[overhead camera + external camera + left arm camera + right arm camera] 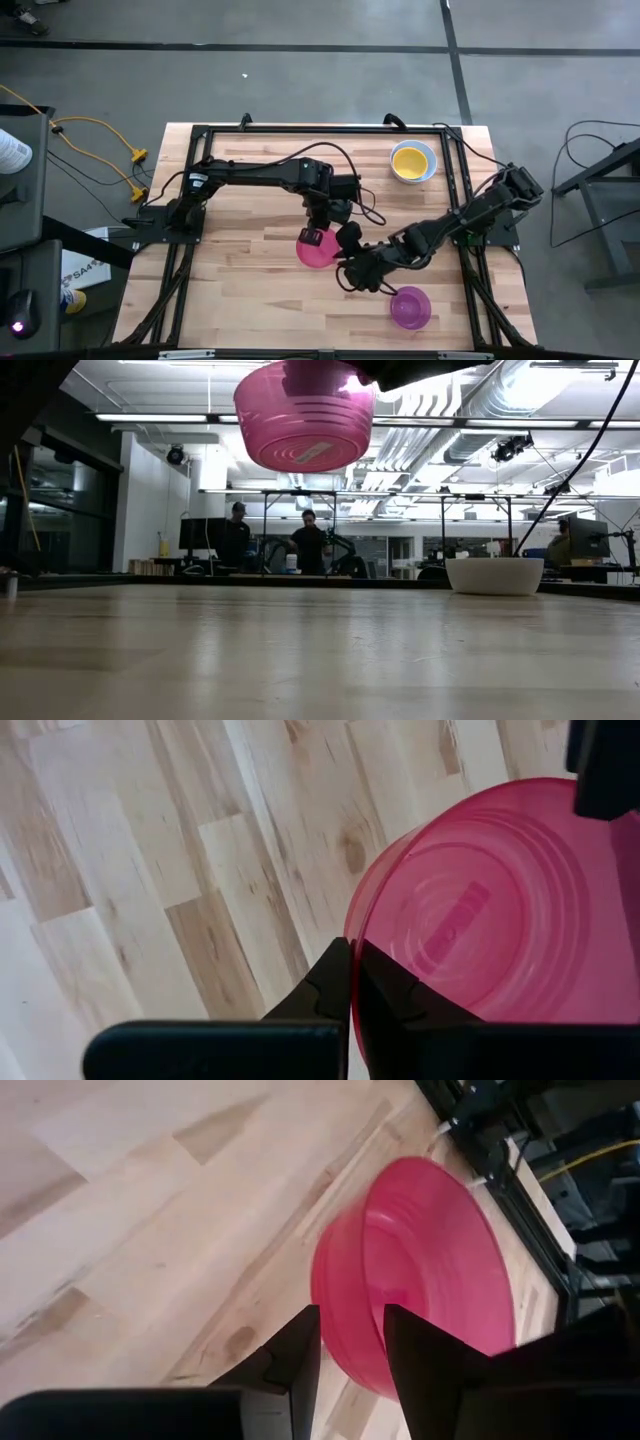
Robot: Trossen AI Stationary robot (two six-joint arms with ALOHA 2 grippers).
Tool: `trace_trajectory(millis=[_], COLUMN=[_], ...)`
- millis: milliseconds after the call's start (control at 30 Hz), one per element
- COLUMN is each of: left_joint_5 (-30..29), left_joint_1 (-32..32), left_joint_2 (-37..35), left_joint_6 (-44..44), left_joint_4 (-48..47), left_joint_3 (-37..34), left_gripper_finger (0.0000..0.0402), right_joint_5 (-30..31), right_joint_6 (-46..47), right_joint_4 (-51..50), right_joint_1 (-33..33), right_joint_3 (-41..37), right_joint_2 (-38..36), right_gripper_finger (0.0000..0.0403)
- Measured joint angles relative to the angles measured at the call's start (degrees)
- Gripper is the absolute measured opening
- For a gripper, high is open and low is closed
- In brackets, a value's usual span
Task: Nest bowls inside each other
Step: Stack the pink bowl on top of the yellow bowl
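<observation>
We see the wooden surface lying mostly bare on its left half. The pinkish red bowl hangs mid-surface, its rim pinched in the left gripper jaws; the right gripper jaws stand apart beside it. The purple-magenta bowl sits near the front-right edge.

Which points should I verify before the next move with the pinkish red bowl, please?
1. Left gripper shut on the rim of the pinkish red bowl: ok.
2. This bowl hangs clear above the table: ok.
3. Right gripper open beside the bowl: ok. Touching it: cannot tell.
4. Purple bowl upright and empty on the table: ok.
5. Yellow bowl already nested in another bowl: ok.
</observation>
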Motion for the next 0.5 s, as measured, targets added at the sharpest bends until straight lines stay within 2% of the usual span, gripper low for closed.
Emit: trace_trajectory(millis=[167,500], left_joint_5=[-0.26,1.04], left_joint_1=[0.02,0.03], left_joint_2=[0.0,0.04], left_joint_6=[0.14,0.8], left_joint_4=[0.12,-0.27], left_joint_3=[-0.02,-0.02], left_gripper_finger=[0.0,0.0001], right_joint_5=[-1.46,-3.36], right_joint_6=[-0.98,-2.3], right_joint_4=[0.71,1.95], right_joint_1=[-0.52,-0.94], right_joint_3=[0.02,0.04], right_joint_2=[0.0,0.0], right_gripper_finger=[0.0098,0.0033])
